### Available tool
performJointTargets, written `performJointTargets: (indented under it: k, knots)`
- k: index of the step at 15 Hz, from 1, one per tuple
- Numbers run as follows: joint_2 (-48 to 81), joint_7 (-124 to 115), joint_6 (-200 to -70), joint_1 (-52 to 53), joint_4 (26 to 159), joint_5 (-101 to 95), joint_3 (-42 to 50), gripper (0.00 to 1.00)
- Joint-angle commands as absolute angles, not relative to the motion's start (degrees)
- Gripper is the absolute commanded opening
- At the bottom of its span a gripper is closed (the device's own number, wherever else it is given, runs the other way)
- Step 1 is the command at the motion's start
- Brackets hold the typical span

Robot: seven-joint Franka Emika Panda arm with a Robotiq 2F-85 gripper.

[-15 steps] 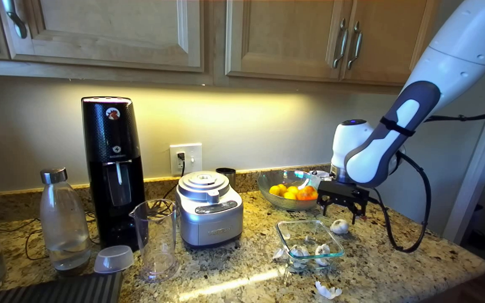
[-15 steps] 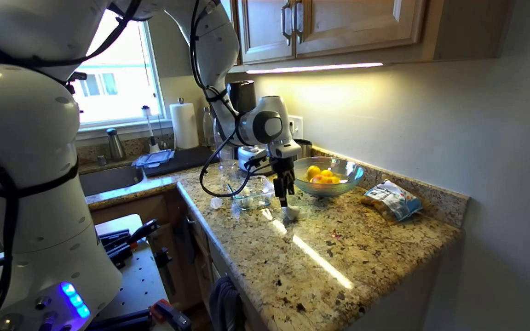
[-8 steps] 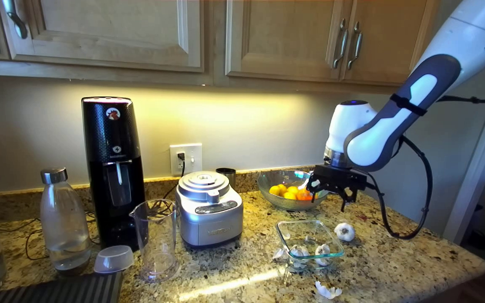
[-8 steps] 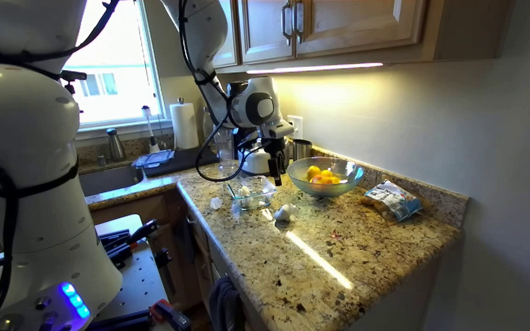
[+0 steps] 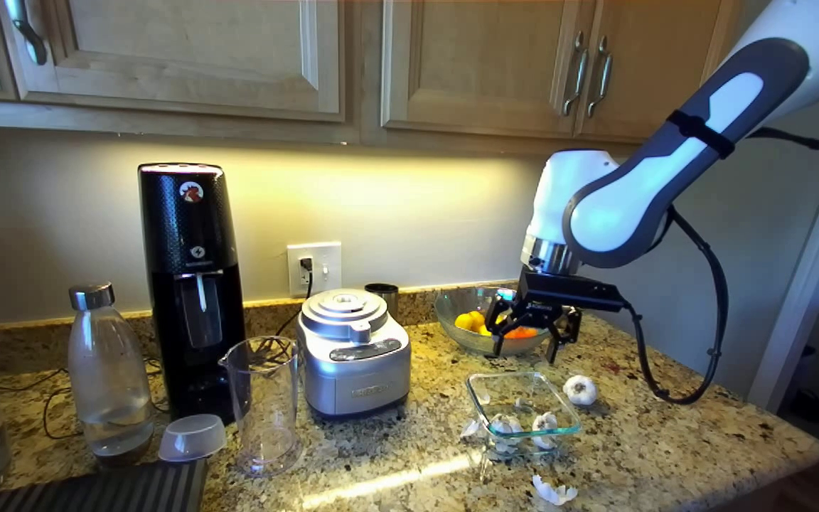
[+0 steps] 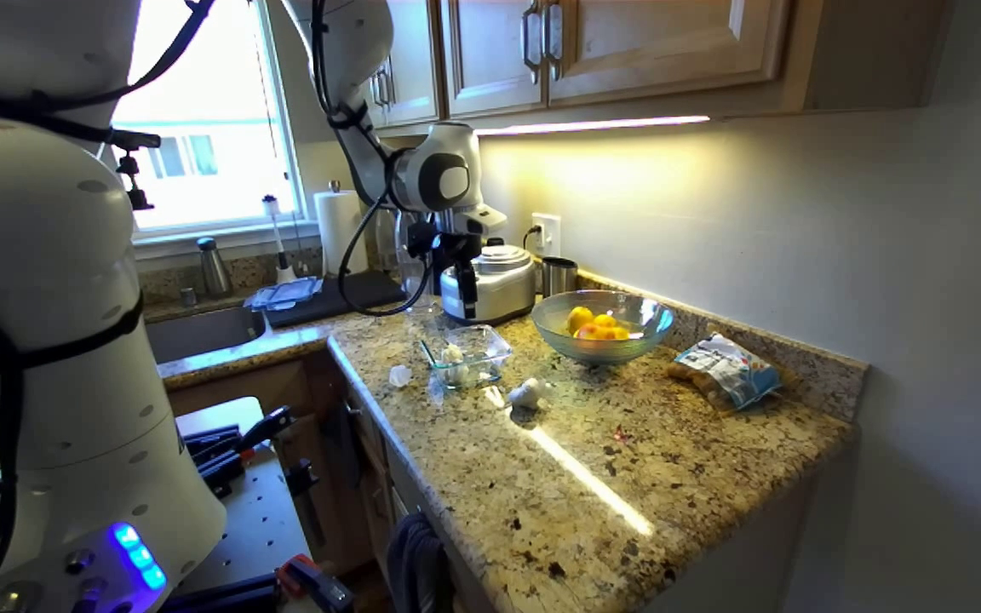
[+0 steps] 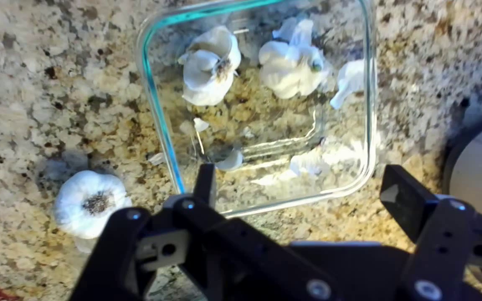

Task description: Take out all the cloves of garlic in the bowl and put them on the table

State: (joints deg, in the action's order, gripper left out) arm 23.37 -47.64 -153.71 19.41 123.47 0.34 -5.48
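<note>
With its jaws spread and nothing held, the claw (image 5: 525,350) had lifted from the garlic bulb (image 5: 581,390) resting on the surface (image 5: 665,441) and shifted toward the bowl (image 7: 211,12), where two further bulbs (image 7: 293,73) lay and presumably awaited removal.

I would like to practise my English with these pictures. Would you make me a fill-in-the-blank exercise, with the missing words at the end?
1. The number of garlic heads in the small glass bowl is ____.
2. Outside the bowl, on the table, the number of garlic heads is ____.
3. The gripper holds nothing; its jaws are ____, not shut.
4. The colour of the tall machine is ____.
Missing words: two; one; open; black.
</note>
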Motion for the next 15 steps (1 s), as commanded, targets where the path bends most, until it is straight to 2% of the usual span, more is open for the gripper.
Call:
performJointTargets:
  k: [1,15]
  knots:
    - [24.2,-40.4,-151.6,18.7,122.7,1.0,-7.1,1.0]
    - [35.5,-21.2,-148.2,21.2,114.5,-0.8,-6.3,1.0]
